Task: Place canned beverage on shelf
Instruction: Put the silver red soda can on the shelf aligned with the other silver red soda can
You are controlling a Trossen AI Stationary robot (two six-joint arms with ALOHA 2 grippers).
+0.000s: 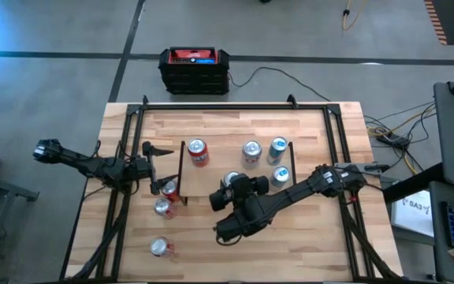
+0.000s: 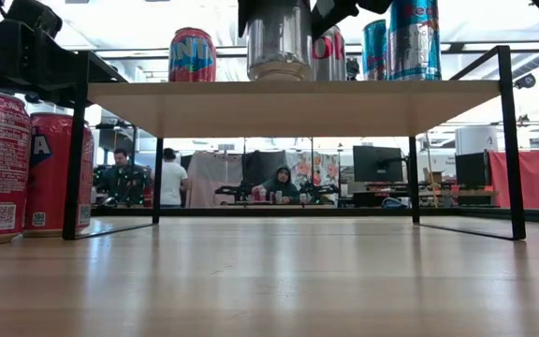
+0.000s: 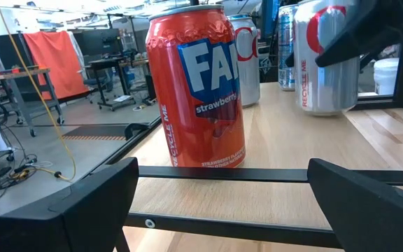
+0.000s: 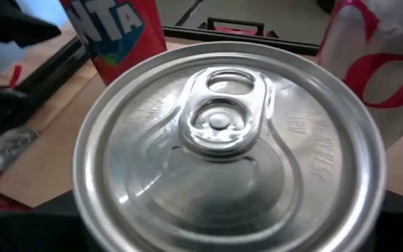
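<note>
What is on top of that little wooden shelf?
The shelf carries a red can, a silver can, two blue cans, plus a silver can under the right gripper, which partly hides it.

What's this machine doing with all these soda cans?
The robot is stocking cans onto a small wooden shelf. Its right gripper is over a silver can standing on the shelf's front edge. A red Fanta can and three other cans already stand there. The left gripper waits open beside the shelf, near three red cans on the table.
</note>
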